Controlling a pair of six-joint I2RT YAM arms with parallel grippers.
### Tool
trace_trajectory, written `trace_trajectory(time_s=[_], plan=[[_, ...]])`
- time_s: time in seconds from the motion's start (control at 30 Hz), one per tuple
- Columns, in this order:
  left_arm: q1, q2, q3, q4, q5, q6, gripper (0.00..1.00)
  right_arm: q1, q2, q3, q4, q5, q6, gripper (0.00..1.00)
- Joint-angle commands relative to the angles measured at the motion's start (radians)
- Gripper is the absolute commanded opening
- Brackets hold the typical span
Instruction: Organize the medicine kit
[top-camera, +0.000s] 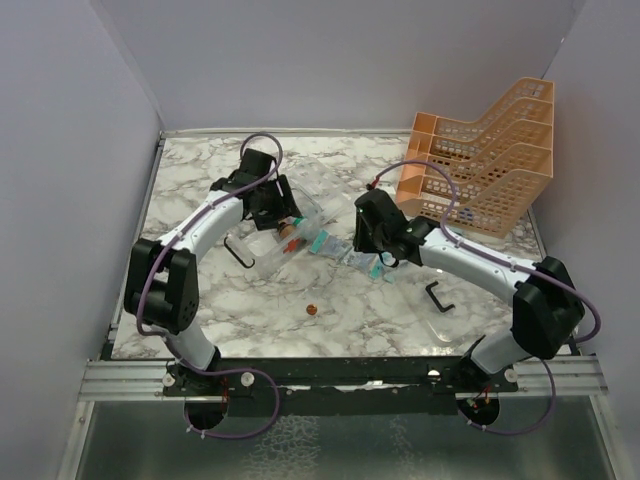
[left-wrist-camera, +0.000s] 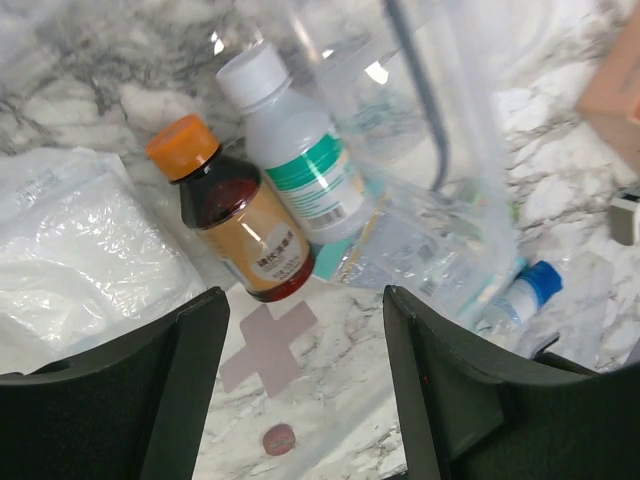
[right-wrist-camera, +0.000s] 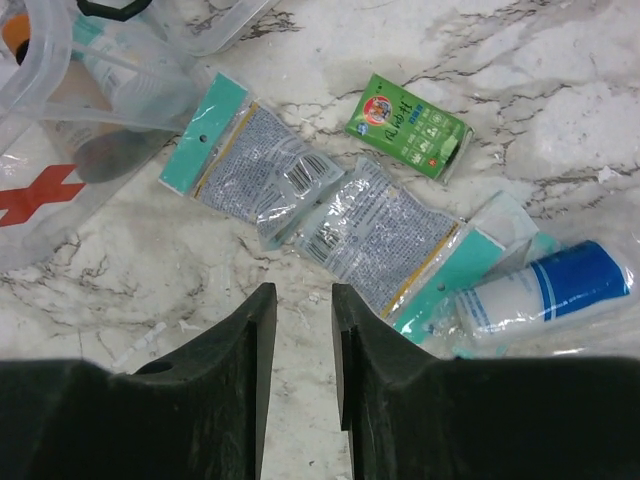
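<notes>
The medicine kit (top-camera: 262, 262) is a clear plastic box lying open at the table's middle left, with a black handle (top-camera: 238, 250) at its near side. My left gripper (top-camera: 268, 205) hangs open over it with nothing between its fingers. Beyond that gripper (left-wrist-camera: 305, 300) lie a brown bottle with an orange cap (left-wrist-camera: 240, 225), a white bottle with a green label (left-wrist-camera: 300, 160) and a white gauze bag (left-wrist-camera: 80, 250). My right gripper (top-camera: 385, 258) stands open by a narrow gap, empty, just short of two sachets (right-wrist-camera: 255, 165) (right-wrist-camera: 385, 235) beyond it (right-wrist-camera: 302, 295).
A small green box (right-wrist-camera: 408, 125) and a bagged white bottle with a blue cap (right-wrist-camera: 545, 290) lie by the sachets. A small red thing (top-camera: 311, 310) sits near the front. A second black handle (top-camera: 437, 297) lies at the right. The orange mesh rack (top-camera: 490, 160) stands back right.
</notes>
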Motion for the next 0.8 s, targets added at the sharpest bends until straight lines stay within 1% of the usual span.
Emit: trace_trajectory(time_s=[0.0, 0.1, 0.33, 0.4, 0.5, 0.63, 0.7, 0.77], plan=[[-0.004, -0.108, 0.072, -0.029, -0.072, 0.059, 0.66, -0.019, 0.111, 0.051, 0.088, -0.164, -0.081, 0.31], [-0.004, -0.166, 0.077, -0.031, -0.102, 0.067, 0.66, -0.018, 0.203, 0.120, 0.047, -0.169, -0.044, 0.34], [-0.004, -0.292, 0.054, -0.009, -0.155, 0.085, 0.66, -0.018, 0.340, 0.224, -0.047, -0.052, 0.102, 0.36], [-0.002, -0.314, 0.040, -0.004, -0.161, 0.088, 0.66, -0.019, 0.381, 0.261, -0.086, -0.019, 0.141, 0.41], [-0.003, -0.329, 0.026, -0.002, -0.167, 0.084, 0.66, -0.018, 0.438, 0.315, -0.153, 0.009, 0.179, 0.43], [-0.003, -0.340, 0.019, -0.002, -0.166, 0.079, 0.66, -0.018, 0.474, 0.322, -0.170, 0.023, 0.199, 0.42], [-0.003, -0.346, 0.020, -0.002, -0.167, 0.080, 0.66, -0.018, 0.489, 0.325, -0.170, 0.021, 0.202, 0.38], [-0.003, -0.352, 0.023, -0.002, -0.167, 0.081, 0.66, -0.019, 0.503, 0.331, -0.169, 0.017, 0.194, 0.31]])
